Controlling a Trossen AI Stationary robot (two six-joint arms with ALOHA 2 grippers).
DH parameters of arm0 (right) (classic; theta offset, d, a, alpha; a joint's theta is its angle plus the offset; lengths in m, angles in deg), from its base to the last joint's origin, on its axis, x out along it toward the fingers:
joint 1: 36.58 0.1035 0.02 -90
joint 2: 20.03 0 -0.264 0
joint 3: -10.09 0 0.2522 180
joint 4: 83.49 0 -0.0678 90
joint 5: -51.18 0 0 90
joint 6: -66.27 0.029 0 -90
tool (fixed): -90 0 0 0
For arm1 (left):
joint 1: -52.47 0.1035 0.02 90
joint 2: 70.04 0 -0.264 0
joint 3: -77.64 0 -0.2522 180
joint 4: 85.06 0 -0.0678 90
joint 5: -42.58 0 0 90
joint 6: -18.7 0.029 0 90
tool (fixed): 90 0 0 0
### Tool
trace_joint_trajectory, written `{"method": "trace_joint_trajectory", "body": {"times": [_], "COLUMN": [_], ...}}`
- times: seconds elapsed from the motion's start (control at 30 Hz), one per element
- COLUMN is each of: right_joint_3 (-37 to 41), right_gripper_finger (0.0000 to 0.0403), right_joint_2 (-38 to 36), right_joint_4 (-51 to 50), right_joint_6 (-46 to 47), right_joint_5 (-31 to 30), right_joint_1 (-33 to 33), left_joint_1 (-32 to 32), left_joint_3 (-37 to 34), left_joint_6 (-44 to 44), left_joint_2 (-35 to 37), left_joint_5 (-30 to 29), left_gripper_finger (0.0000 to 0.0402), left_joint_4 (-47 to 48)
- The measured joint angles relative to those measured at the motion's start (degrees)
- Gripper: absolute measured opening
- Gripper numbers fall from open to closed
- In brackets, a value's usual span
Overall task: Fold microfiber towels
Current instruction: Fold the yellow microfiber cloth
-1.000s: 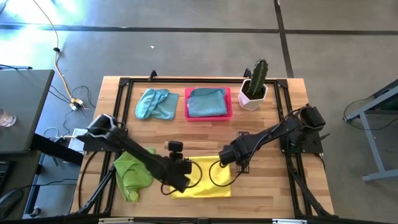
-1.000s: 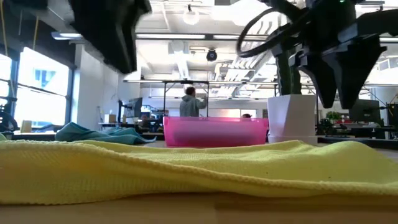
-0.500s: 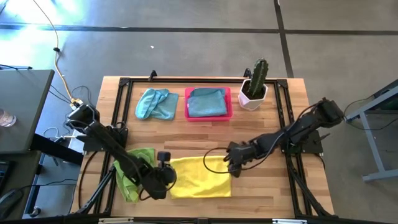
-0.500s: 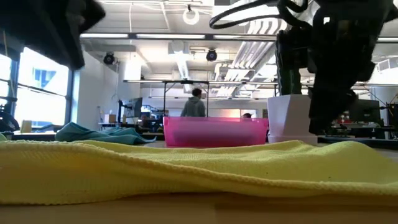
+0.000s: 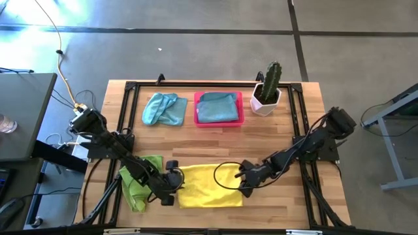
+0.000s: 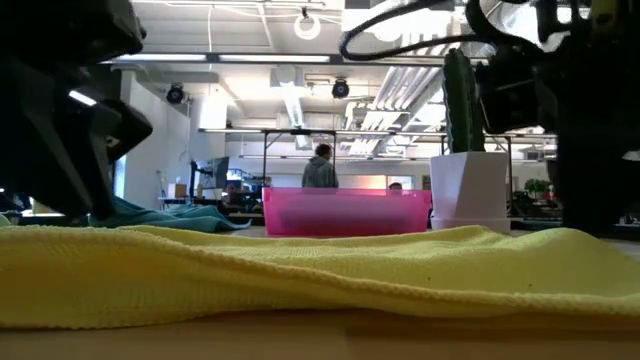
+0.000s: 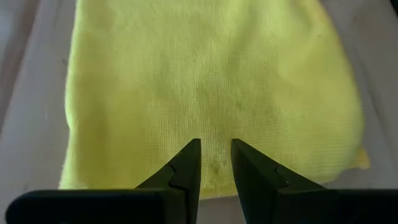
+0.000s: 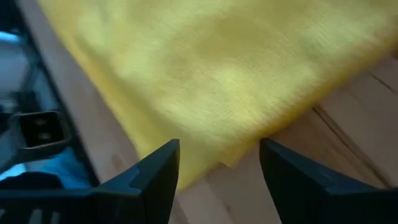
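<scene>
Yellow towel (image 5: 210, 186) spread flat at the front middle of the table, wider than deep, surface gently rippled (low view shows shallow waves along its near edge). Lime green towel (image 5: 138, 179) crumpled just beside its left edge, bunched and partly doubled over. One light blue towel (image 5: 163, 109) lies rumpled at the back left. A second light blue towel (image 5: 217, 107) sits folded, back centre, right of the first.

Two dark jointed arms, black looping cables; each claw: two dark tapered fingers (image 7: 184, 171).
</scene>
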Motion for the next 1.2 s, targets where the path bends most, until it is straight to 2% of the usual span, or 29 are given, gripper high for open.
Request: {"method": "trace_joint_trajectory", "body": {"times": [0.43,0.57,0.83,1.07,1.2], "right_joint_3": [0.0,0.0,0.0,0.0,0.0], "right_gripper_finger": [0.0217,0.0203,0.0122,0.0019,0.001], "right_joint_2": [5.1,5.0,5.0,4.9,4.9], "right_joint_4": [10.8,10.8,11.2,10.9,8.3], "right_joint_6": [-0.2,-0.2,2.9,4.3,4.2], "right_joint_5": [-0.5,-0.1,2.3,2.3,2.3], "right_joint_1": [0.3,0.5,0.6,0.2,-1.1], "left_joint_1": [3.2,4.0,4.1,4.1,4.0], "left_joint_3": [-0.6,-0.5,-0.5,-0.5,-0.5], "left_joint_6": [0.8,0.0,-3.6,-7.3,-9.9], "left_joint_2": [-4.7,-5.3,-5.3,-5.4,-5.4], "left_joint_5": [3.6,4.2,5.5,6.4,7.2], "left_gripper_finger": [0.0078,0.0078,0.0078,0.0078,0.0078], "left_joint_4": [-4.4,-4.9,-5.3,-5.0,-5.1]}}
